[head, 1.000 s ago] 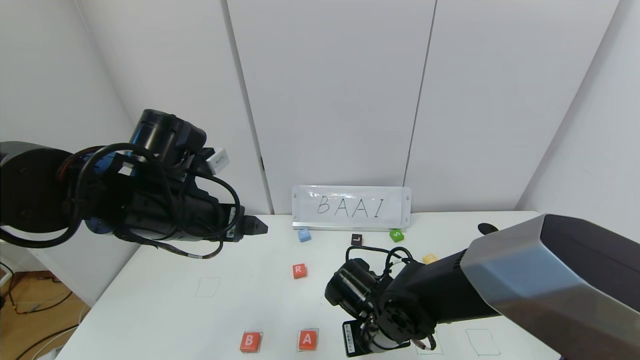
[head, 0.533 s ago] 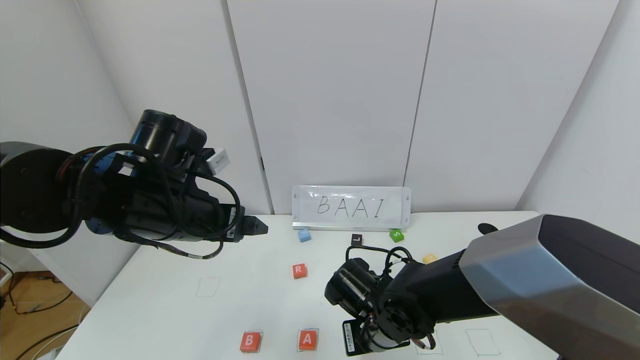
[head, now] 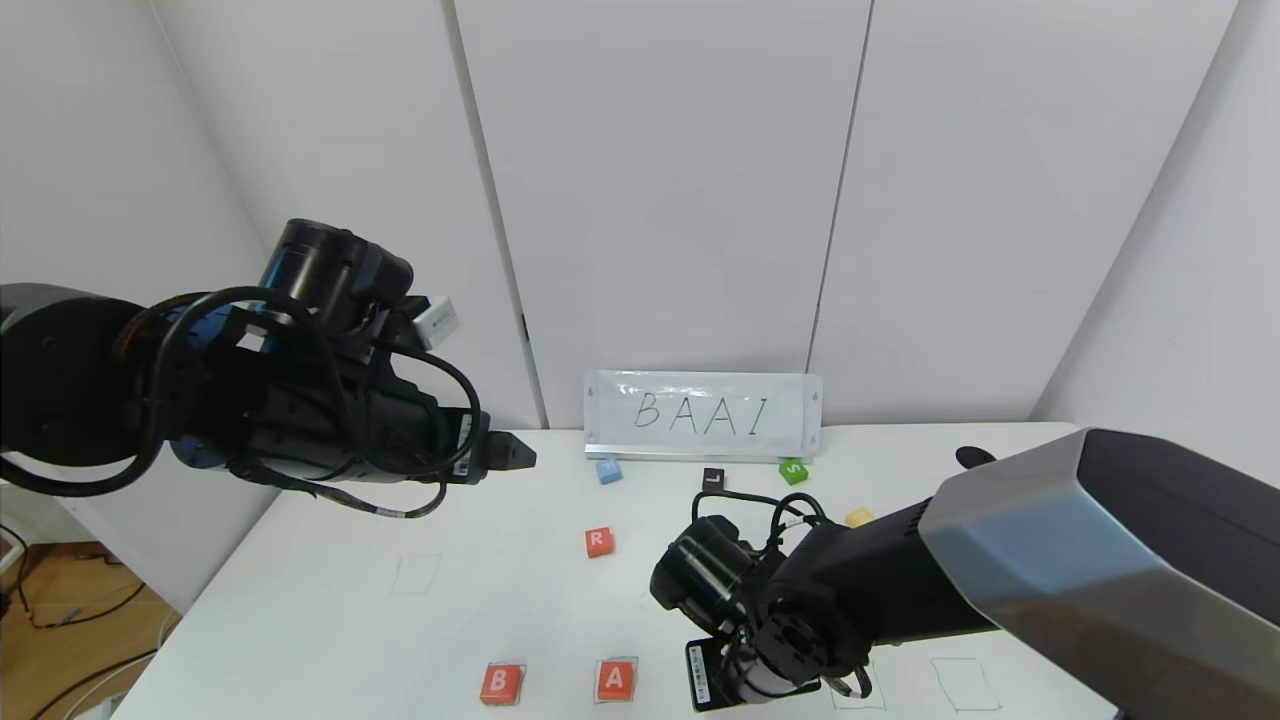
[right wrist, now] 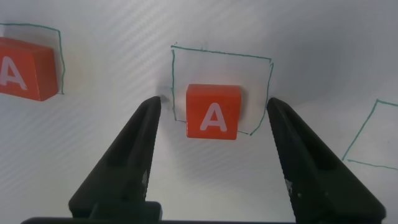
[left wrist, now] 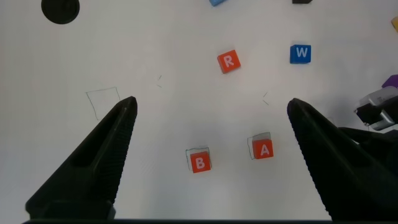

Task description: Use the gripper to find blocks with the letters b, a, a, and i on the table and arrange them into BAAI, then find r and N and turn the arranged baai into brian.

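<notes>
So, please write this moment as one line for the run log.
right gripper: open, around second A block in outline | left gripper: open, raised, idle

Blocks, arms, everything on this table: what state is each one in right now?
B block: flat on the table, letter up.
First A block: flat beside B.
Second A block: resting in a green square, between the open fingers, just released.
R block: lying farther back, unused.
Right tool: open, low over the second A.
Left tool: open, raised, empty.
</notes>
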### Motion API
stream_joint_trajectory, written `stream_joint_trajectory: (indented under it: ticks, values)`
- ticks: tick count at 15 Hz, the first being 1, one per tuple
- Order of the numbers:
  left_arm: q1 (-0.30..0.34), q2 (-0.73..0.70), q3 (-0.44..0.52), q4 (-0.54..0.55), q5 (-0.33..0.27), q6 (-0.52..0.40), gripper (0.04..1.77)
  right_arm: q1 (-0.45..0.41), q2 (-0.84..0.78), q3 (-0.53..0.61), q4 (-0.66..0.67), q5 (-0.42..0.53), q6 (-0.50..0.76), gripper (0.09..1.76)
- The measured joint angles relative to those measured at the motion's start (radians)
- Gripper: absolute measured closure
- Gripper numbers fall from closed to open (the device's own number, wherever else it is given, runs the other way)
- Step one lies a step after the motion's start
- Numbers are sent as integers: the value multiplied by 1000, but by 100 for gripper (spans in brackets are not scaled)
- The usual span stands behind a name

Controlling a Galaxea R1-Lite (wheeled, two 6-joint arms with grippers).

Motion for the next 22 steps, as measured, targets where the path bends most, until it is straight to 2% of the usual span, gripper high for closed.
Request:
stream_joint_trajectory:
  ticks: [9,22]
  values:
    - [0,-4,0,0,-1,0,9,-25,-24,-7,11,0,7,29]
    - [-8,-15,3,2,-1,0,9,-176,-177,-21,86,-2,50,17]
